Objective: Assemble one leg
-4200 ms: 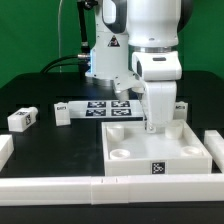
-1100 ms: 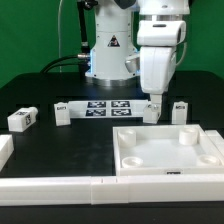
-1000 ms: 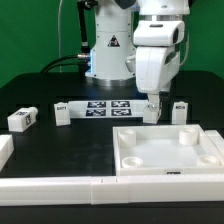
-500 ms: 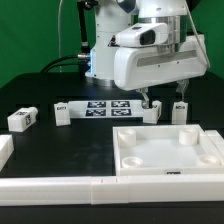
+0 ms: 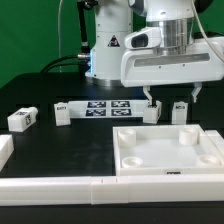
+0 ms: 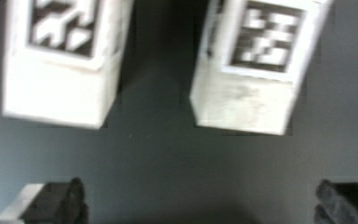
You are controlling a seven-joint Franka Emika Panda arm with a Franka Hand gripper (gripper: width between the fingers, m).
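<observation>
Two white legs with square tags lie side by side behind the panel: one leg (image 5: 152, 112) and another (image 5: 181, 110). My gripper (image 5: 170, 100) hangs open just above them, one finger (image 5: 148, 98) over the first and the other beside the second. In the wrist view both legs (image 6: 66, 60) (image 6: 256, 65) lie ahead of the open gripper (image 6: 202, 203), with nothing between the dark fingertips (image 6: 55, 200). Two more legs (image 5: 22, 118) (image 5: 61, 112) lie at the exterior view's left. The large white panel (image 5: 170, 168) with round recesses lies in front.
The marker board (image 5: 108, 106) lies by the robot base. A long white border bar (image 5: 90, 186) runs along the front, and another bar end (image 5: 5, 150) sits at the exterior view's left.
My gripper left the panel, which now sits further to the exterior view's right. The hand then turned about its vertical axis, so the fingers now span both legs.
</observation>
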